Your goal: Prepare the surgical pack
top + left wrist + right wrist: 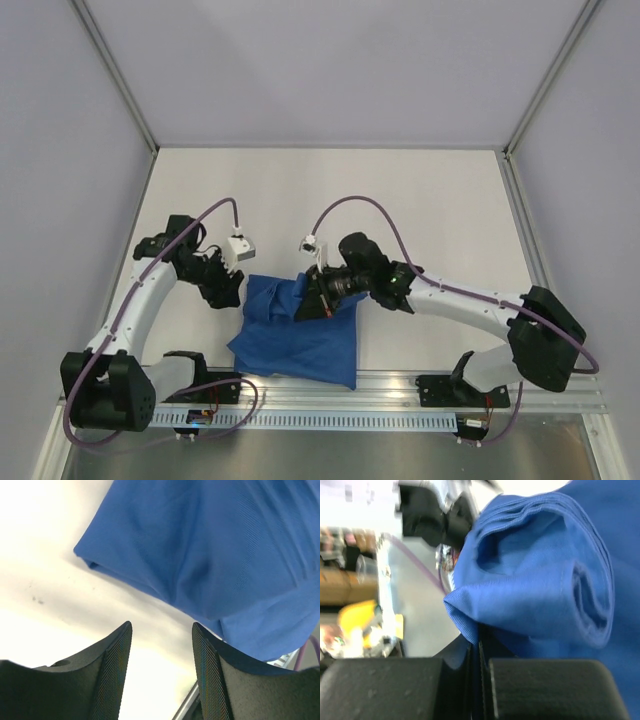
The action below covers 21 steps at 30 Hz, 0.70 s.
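The right end effector (pixel 480 652) is clenched on a folded edge of the surgical pack (pixel 300 340), a large royal-blue matte fabric drape, with the layered hem pinched between its two black fingers. The left end effector (pixel 161 645) is released, jaws apart with nothing between them, just off the drape's left corner. The fabric lies as a creased bundle by the middle of the pale surface's (pixel 400 200) near edge, bunched up at the grip.

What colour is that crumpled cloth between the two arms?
Royal blue, plain with no pattern; the cloth shows best in the top external view.
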Tool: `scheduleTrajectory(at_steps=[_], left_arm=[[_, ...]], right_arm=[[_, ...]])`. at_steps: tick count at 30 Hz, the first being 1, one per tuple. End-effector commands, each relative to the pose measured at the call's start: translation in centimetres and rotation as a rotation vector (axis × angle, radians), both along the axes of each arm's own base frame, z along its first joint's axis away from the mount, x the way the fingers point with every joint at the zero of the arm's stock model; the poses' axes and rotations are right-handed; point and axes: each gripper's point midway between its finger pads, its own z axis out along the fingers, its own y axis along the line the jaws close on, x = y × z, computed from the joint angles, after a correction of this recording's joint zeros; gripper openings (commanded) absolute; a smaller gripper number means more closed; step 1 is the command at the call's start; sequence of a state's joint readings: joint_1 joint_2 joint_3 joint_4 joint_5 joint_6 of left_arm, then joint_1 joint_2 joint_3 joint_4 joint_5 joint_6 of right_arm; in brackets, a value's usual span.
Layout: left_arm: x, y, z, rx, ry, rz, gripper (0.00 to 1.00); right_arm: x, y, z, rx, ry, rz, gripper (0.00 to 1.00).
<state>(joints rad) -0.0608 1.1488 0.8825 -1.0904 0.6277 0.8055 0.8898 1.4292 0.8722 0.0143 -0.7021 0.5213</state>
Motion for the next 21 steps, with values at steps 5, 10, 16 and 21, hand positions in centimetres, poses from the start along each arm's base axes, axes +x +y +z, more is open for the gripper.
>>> scheduleTrajectory(at_steps=[5, 10, 16, 21], left_arm=[[0.4, 2.1, 0.0, 0.095, -0.024, 0.166, 0.64], [0.7, 3.3, -0.3, 0.159, 0.021, 0.247, 0.64], [0.9, 2.9, 1.5, 0.139, 0.034, 0.267, 0.64], [1.0, 2.1, 1.8, 0.154, 0.064, 0.248, 0.67]], right_arm=[[-9.1, -0.4, -5.2, -0.109, -0.202, 0.224, 0.15], [-12.7, -1.5, -8.0, -0.224, -0.385, 0.304, 0.54], [-16.2, -2.4, -7.1, -0.255, -0.528, 0.337, 0.66], [-16.3, -3.9, -4.9, -0.246, -0.533, 0.268, 0.73]])
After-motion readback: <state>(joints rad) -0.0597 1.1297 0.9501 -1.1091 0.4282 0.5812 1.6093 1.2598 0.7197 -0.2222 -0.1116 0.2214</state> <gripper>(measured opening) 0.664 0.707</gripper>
